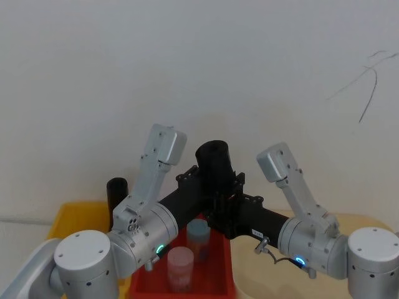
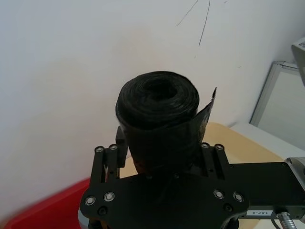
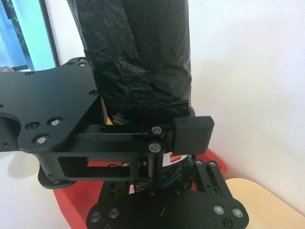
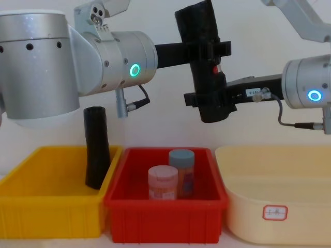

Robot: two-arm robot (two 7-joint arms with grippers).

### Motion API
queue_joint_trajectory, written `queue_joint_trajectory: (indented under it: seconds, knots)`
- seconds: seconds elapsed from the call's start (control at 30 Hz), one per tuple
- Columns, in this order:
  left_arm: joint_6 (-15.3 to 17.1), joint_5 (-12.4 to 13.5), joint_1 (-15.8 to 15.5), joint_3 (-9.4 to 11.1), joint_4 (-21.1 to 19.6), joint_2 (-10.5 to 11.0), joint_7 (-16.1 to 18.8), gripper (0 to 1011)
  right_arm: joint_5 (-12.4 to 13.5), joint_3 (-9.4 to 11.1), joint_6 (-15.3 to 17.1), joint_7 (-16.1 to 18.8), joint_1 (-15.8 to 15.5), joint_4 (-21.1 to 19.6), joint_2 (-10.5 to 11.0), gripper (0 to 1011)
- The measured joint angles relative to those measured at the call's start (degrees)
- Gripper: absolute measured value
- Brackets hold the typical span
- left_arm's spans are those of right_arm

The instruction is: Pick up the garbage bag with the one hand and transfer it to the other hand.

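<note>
My left end effector (image 4: pixel 208 51), on the arm with the green ring (image 4: pixel 135 70), is opening around the garbage bag (image 4: pixel 196 26), up in the air. It sits around the roll in its upper half, so the wound top end rises above it and the rest hangs below. The roll is nearly upright, leaning a little, with its top tipped toward my left side.

My right end effector (image 4: pixel 209 99), on the arm with the blue ring (image 4: pixel 314 95), is at the same roll, just below the left one, at the lower part. The roll's bottom end pokes out beneath it. It is clamped on the roll and holds it up. Between the two end effectors a small red-and-white label (image 3: pixel 176 157) shows on the black plastic. A loose flap (image 2: pixel 207 112) stands off the roll's side near the top.

Well below both end effectors sits a red bin (image 4: pixel 165 212) with two jars in it. The one with a pink lid (image 4: pixel 163 173) is in front, and the one with a blue-grey lid (image 4: pixel 181 155) is just behind it. On my left end effector's side of the red bin is a yellow bin (image 4: pixel 46 217), where a plain black roll (image 4: pixel 95 150) stands leaning by the wall nearest the red bin. On my right end effector's side is a cream tub (image 4: pixel 289 206) with a small white tag on its front wall.
</note>
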Motion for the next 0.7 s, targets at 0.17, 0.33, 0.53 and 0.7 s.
queue_joint_trajectory:
  seconds: [0.17, 0.33, 0.53, 0.7]
  knots:
    - [0.01, 0.00, 0.00, -0.01, 0.00, 0.00, 0.00, 873, 0.47, 0.55, -0.48, -0.63, -0.54, -0.34, -0.10, 563]
    - [0.01, 0.00, 0.00, -0.01, 0.00, 0.00, 0.00, 977, 0.95, 1.37, -0.73, -1.49, -1.18, -0.68, -0.22, 563]
    - [0.01, 0.00, 0.00, -0.01, 0.00, 0.00, 0.00, 1001, 1.59, 2.83, -0.85, -2.95, -2.16, -1.10, -0.32, 563]
    - [0.01, 0.00, 0.00, -0.01, 0.00, 0.00, 0.00, 1001, 1.95, 4.13, -0.82, -4.25, -2.84, -1.22, -0.37, 563]
